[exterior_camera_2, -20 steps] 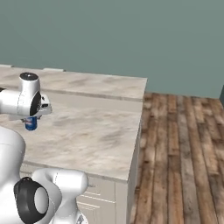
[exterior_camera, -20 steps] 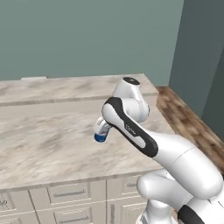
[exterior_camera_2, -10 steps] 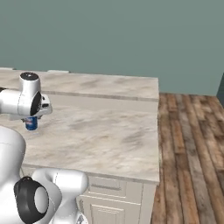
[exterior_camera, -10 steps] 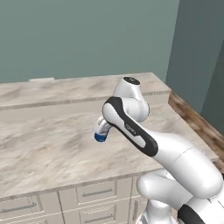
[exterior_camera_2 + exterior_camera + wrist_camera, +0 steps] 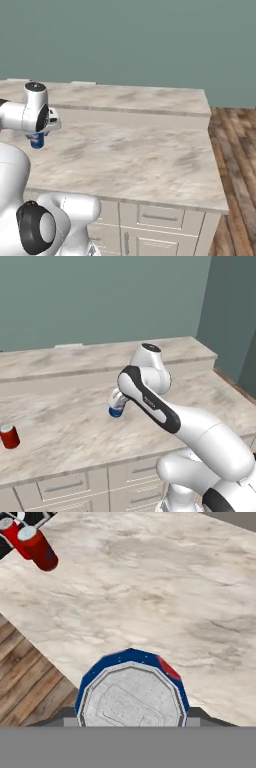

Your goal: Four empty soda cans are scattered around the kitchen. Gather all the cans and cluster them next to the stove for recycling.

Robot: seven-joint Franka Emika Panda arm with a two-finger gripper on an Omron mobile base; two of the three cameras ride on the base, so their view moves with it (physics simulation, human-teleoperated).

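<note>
Blue soda can (image 5: 116, 411) hanging upright between closed jaws of gripper (image 5: 118, 402), clear above marble counter (image 5: 60, 431). Carrying it crosswise toward red cans (image 5: 31, 542) beside stove corner (image 5: 20, 518), lying far ahead in hand view; one of them (image 5: 9, 436) waiting at counter's left.

The left base view looks from behind and left of the arm (image 5: 165, 411), forward and down across the marble table (image 5: 60, 426) toward the teal wall (image 5: 100, 296). The right base view looks from behind and right of it, over the same table (image 5: 130, 155) to the wood floor (image 5: 235, 150) at its far end. Both share the table top and the blue can (image 5: 116, 411) below the wrist. The hand view sits close above that can's silver top (image 5: 131, 704), facing along the table toward two red cans (image 5: 37, 547)
</note>
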